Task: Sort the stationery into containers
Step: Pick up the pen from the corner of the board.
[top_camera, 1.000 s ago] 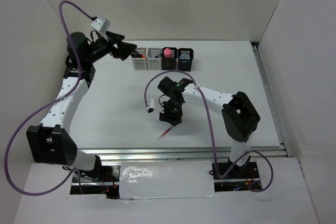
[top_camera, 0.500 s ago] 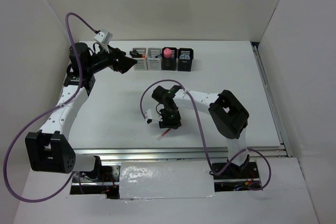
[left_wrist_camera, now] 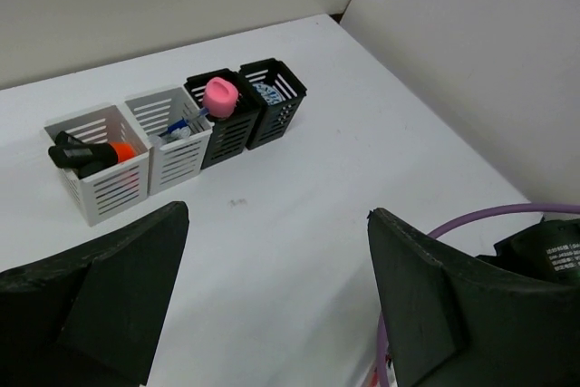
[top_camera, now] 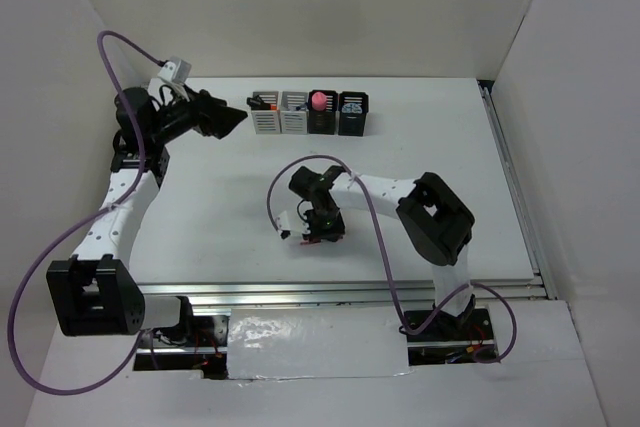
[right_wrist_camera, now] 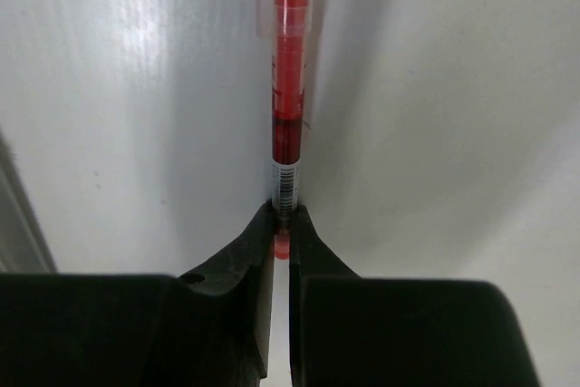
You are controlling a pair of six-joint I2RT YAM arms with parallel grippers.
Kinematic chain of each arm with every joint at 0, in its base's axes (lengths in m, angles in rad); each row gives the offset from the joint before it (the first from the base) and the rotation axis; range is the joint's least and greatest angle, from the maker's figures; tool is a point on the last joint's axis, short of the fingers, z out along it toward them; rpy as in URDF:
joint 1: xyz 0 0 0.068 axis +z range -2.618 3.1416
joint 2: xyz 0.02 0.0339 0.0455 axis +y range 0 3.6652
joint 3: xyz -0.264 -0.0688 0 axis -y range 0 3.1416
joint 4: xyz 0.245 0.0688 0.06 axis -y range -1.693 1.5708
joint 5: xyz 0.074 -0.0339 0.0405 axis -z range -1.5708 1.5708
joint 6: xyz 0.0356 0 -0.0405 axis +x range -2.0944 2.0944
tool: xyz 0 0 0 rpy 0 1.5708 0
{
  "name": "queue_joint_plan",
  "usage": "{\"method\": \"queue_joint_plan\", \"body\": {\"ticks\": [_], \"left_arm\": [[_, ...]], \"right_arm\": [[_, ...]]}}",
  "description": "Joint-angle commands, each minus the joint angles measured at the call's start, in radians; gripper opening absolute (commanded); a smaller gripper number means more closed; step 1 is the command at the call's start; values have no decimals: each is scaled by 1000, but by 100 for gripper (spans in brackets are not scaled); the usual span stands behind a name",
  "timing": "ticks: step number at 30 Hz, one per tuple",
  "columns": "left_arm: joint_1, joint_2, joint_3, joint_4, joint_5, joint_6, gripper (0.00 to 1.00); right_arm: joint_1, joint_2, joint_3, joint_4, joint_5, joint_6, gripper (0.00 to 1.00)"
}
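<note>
**Red pen caught**

My right gripper (right_wrist_camera: 281, 227) has dropped and pinched the red pen (right_wrist_camera: 288, 120) by its near end. It seems still flat on the table (right_wrist_camera: 136, 88), well apart from the pen holders (left_wrist_camera: 181, 159). My left gripper (left_wrist_camera: 272, 224), spread and empty, has backed away.

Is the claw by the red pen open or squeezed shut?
Shut. In the right wrist view, the right gripper has its two fingers pressed against both sides of the red pen at its end, with no gap left.

Overhead view of whole table (top_camera: 450, 147), left wrist obliquely facing shared containers (left_wrist_camera: 172, 138), right wrist close above it
</note>
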Motion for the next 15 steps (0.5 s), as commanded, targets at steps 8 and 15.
{"method": "queue_joint_plan", "body": {"ticks": [8, 15], "left_arm": [[88, -71, -140, 214, 122, -278, 93], [-25, -99, -182, 236, 81, -315, 94]], "right_arm": [[-255, -313, 92, 130, -480, 425, 0], [-327, -353, 87, 266, -615, 725, 0]]}}
